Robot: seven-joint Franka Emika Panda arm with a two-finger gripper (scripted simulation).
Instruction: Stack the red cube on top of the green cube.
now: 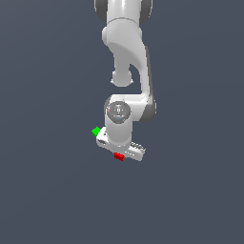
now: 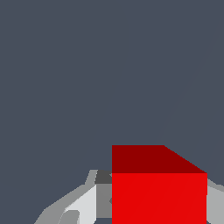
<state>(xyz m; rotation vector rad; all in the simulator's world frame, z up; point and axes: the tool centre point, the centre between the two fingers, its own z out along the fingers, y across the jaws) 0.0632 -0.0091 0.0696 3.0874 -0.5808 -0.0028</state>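
The red cube (image 1: 119, 156) peeks out from under the white gripper hand in the exterior view. In the wrist view it fills the space between the fingers, a big bright red block (image 2: 159, 192). My gripper (image 1: 120, 150) is shut on the red cube, with a grey finger (image 2: 101, 199) against one side and another against the opposite side. The green cube (image 1: 96, 131) lies on the floor just beside the hand, toward the exterior view's left, apart from the red cube. It does not show in the wrist view. I cannot tell how high the red cube is above the floor.
The floor (image 1: 47, 190) is a plain dark grey-blue surface. The white arm (image 1: 126, 43) reaches in from the top of the exterior view and hides the ground beneath it.
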